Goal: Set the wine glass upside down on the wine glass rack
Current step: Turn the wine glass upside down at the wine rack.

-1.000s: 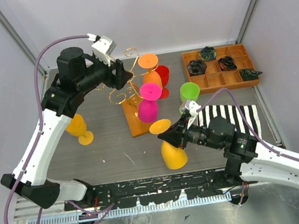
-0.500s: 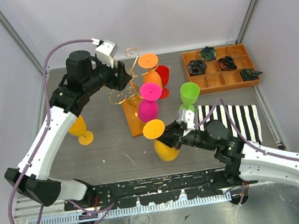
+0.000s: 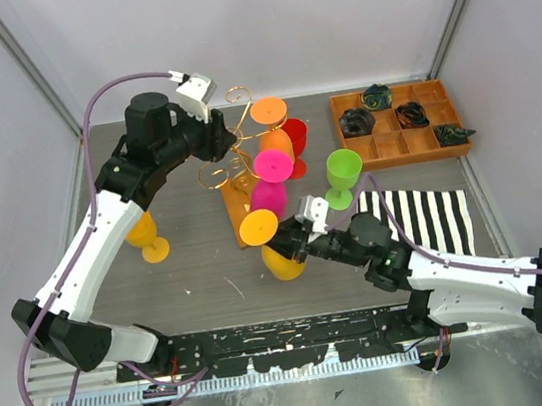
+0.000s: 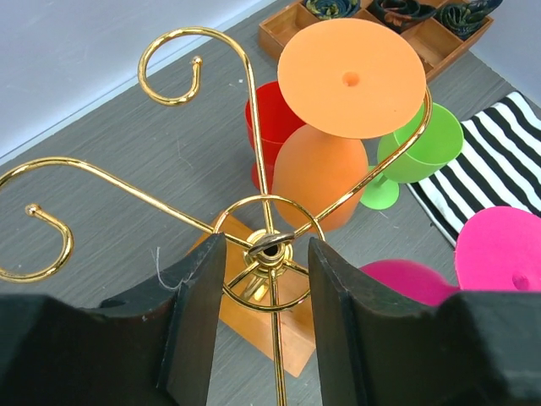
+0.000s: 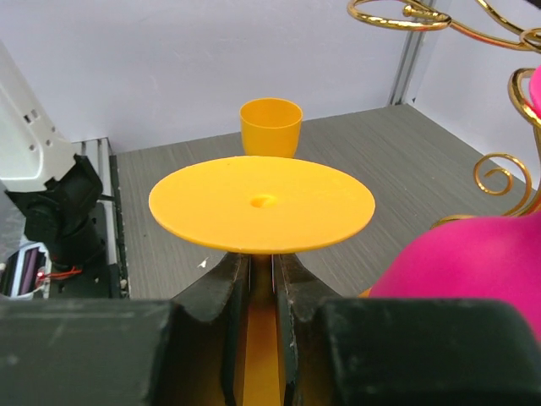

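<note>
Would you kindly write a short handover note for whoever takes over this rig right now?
Left gripper: open, jaws straddling the top of the gold wire wine glass rack.
Right gripper: shut on the stem of the yellow plastic wine glass, inverted, near the rack.
Done: glass gripped and inverted.
Left: hang it on the rack, then release.

The left gripper (image 4: pixel 267 245) has its black jaws apart astride the central hub of the thin gold wire rack (image 4: pixel 271 250). An orange plastic wine glass (image 4: pixel 321 173) hangs inverted from one scroll arm.
</note>
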